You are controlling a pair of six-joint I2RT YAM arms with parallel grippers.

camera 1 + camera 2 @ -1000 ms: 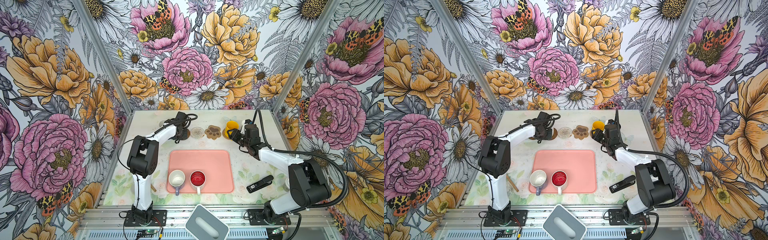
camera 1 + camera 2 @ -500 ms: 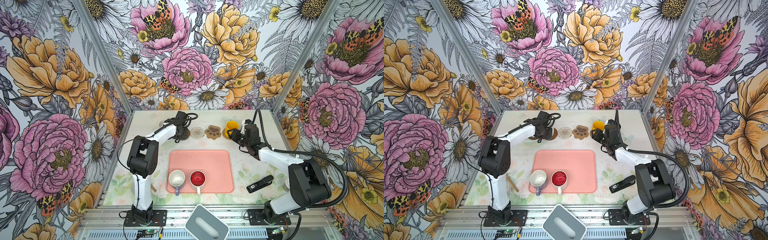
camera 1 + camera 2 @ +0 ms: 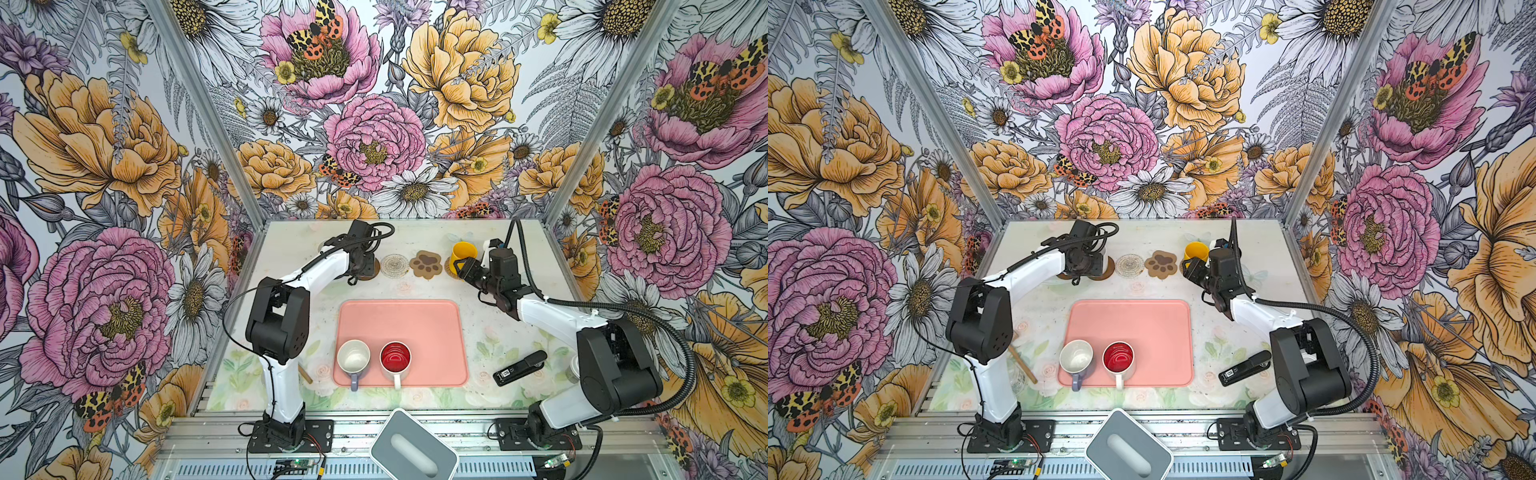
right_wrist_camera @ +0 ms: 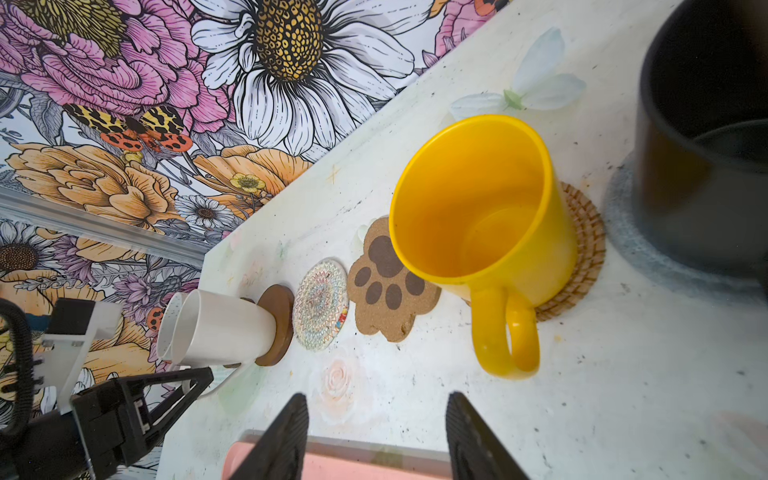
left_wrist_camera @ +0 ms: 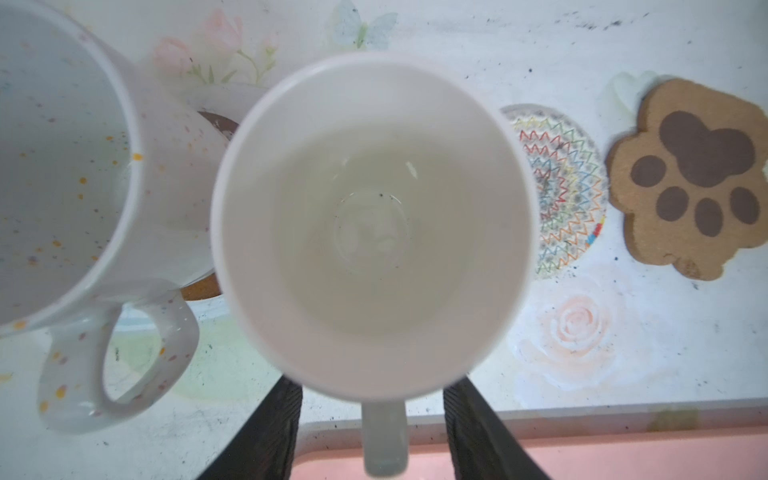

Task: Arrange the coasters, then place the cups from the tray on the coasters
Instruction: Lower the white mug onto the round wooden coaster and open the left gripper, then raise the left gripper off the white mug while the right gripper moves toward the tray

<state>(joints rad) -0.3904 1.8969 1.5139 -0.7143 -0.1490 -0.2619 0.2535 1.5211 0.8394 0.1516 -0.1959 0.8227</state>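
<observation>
Shows four handled mugs (image 4: 478, 199) on coasters (image 4: 582, 249) along bench's far edge, lavender mug (image 3: 353, 358) and red-lined white mug (image 3: 395, 357) left on salmon-pink rectangular tray (image 3: 415, 324) — left claw (image 5: 373, 395), right claw (image 4: 377, 399) parted, empty.

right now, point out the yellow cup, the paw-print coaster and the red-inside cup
yellow cup (image 4: 478, 199): right wrist view, inner wall
paw-print coaster (image 3: 426, 264): a top view, middle pad
red-inside cup (image 3: 395, 357): a top view, red bottom

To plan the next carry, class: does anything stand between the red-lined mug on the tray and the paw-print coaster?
Nothing visible does. The tray between the red-lined mug and the paw-print coaster lies bare, as does the table strip beyond its rim. The yellow mug stands to one side, off the path.
</observation>
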